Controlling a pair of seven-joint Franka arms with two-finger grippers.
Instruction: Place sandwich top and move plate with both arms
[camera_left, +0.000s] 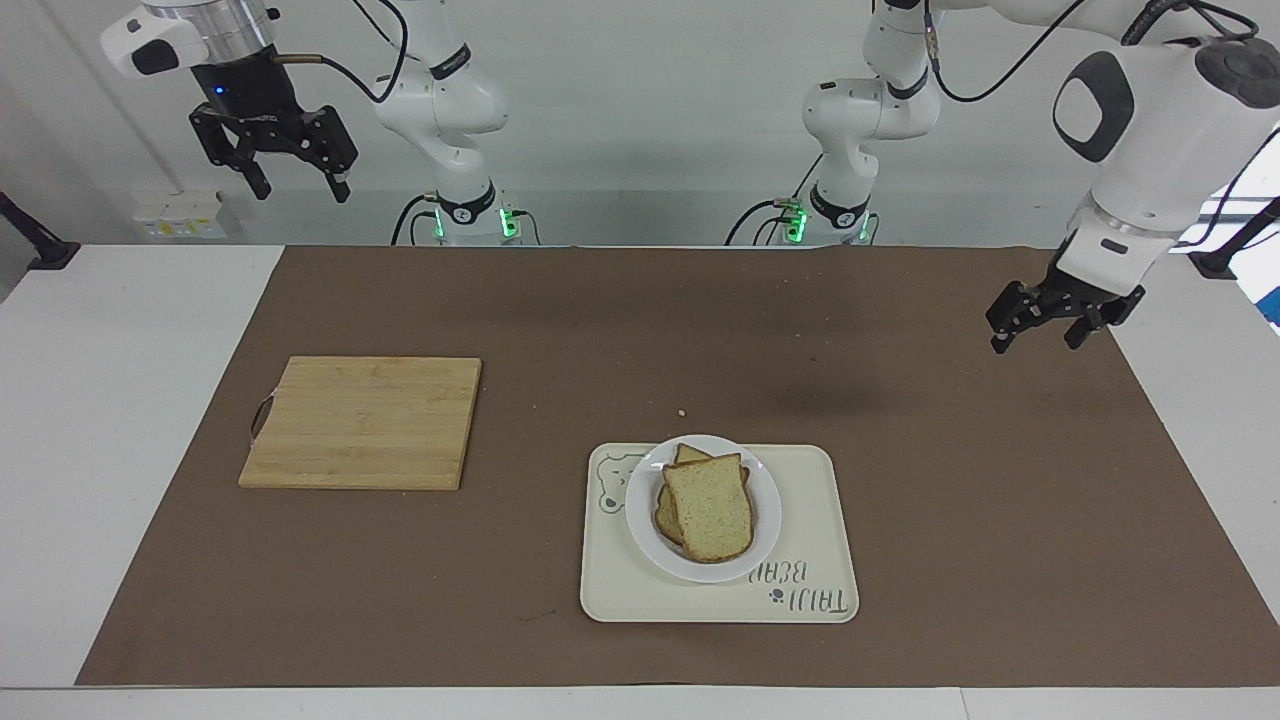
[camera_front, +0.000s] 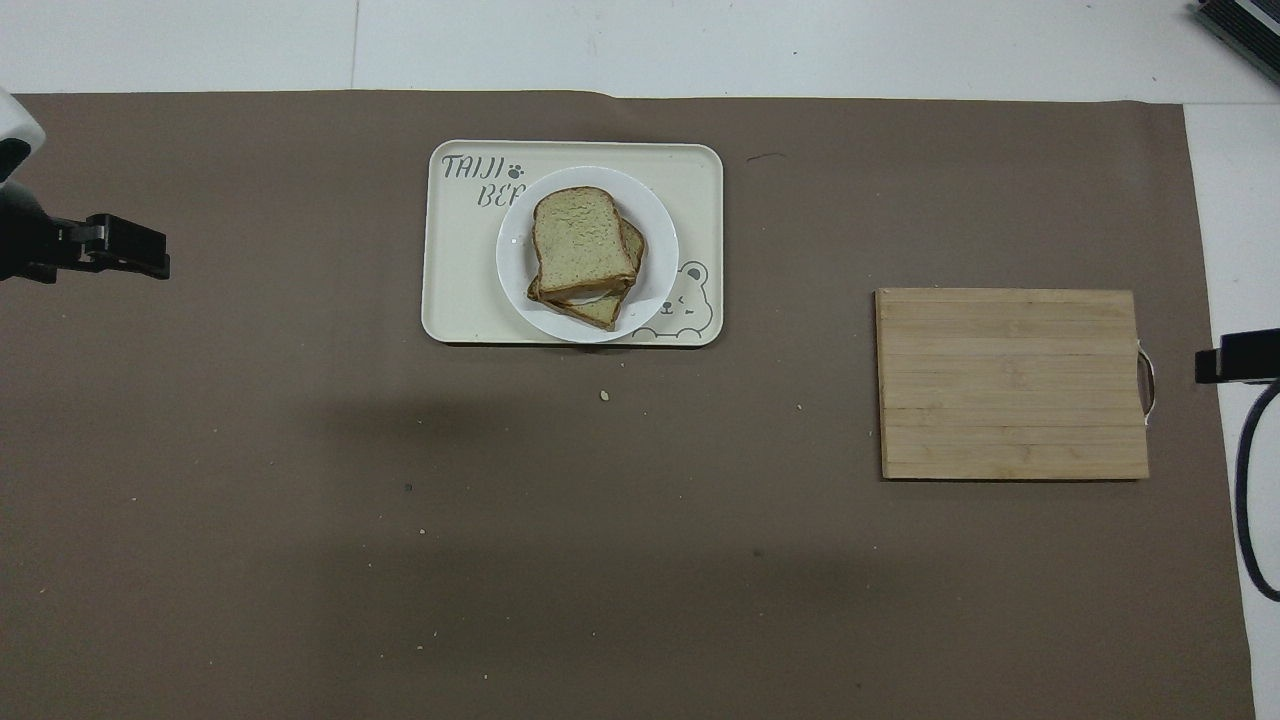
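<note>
Sandwich top (camera_left: 708, 505) already laid on plate (camera_left: 770, 510). Left end effector (camera_left: 1040, 325) raised over mat edge, open, empty. Right end effector (camera_left: 290, 170) parked high, open, empty. Next: left arm to draw back to rest.

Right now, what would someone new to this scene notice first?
Probably the sandwich top, stacked on another slice on the white plate, which sits on the cream bear tray. Next, the bare wooden cutting board toward the right arm's end of the table. The left hand hangs open over the brown mat, while the right hand waits raised and open.
</note>
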